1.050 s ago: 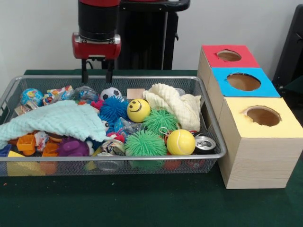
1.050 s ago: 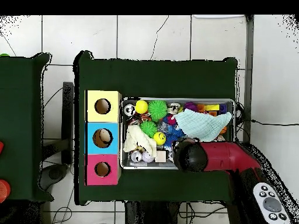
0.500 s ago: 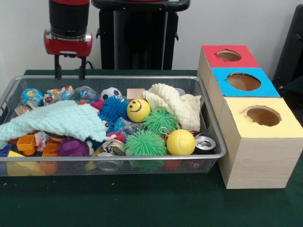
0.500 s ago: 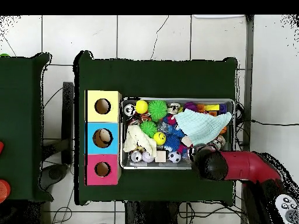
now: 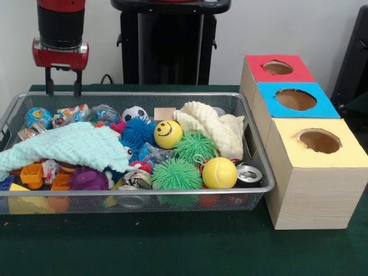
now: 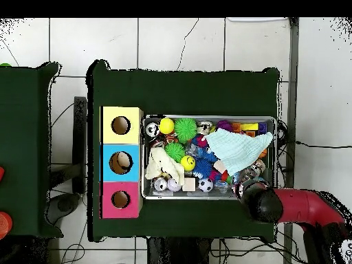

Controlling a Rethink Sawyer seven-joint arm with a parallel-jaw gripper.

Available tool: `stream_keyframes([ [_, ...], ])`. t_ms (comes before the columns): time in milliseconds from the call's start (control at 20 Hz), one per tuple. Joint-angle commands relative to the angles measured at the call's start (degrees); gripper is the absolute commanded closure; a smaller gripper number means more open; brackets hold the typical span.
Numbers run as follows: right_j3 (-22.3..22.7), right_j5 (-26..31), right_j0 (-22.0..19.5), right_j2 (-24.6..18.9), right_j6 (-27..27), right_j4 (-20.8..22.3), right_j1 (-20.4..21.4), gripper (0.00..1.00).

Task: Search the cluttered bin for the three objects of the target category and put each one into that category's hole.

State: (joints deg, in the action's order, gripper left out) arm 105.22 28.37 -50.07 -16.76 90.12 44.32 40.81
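My gripper point(image 5: 63, 91) hangs open and empty over the bin's far left corner, above the rim. The wire bin point(image 5: 144, 192) holds a yellow smiley ball point(image 5: 168, 134), a yellow tennis ball point(image 5: 219, 172), two green spiky balls point(image 5: 176, 174) point(image 5: 195, 146), a blue spiky ball point(image 5: 137, 132) and a small soccer ball point(image 5: 135, 113). A mint cloth point(image 5: 69, 146) covers the left part. To the right stand three boxes with holes: red point(image 5: 278, 68), blue point(image 5: 296, 99), yellow point(image 5: 319, 141). In the overhead view the arm's end point(image 6: 260, 204) hides the fingers, just outside the bin's point(image 6: 208, 196) corner.
A cream cloth point(image 5: 210, 129), a drink can point(image 5: 249, 174), a wooden block point(image 5: 165, 113), a purple toy point(image 5: 86, 179), orange blocks point(image 5: 31, 174) and a globe ball point(image 5: 38, 118) also lie in the bin. Something pale shows inside the blue box's hole point(image 6: 121, 162).
The arm has swung leftward in the front view, from above the bin's back middle to its far left corner. The gripper stayed open and empty; the bin's contents are unmoved.
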Motion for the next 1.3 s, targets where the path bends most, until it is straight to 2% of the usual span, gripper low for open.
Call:
stream_keyframes([
  [50,1.68,-5.13,-0.3,-2.97,-5.59,7.41,-5.78,0.0],
  [300,1.36,-6.74,0.11,-2.01,-3.39,9.58,-7.77,0.0],
  [550,1.96,-7.7,0.52,-1.05,-1.67,10.59,-8.07,0.0],
  [1300,-0.14,-11.28,1.32,4.03,2.57,14.71,-12.63,0.0],
])
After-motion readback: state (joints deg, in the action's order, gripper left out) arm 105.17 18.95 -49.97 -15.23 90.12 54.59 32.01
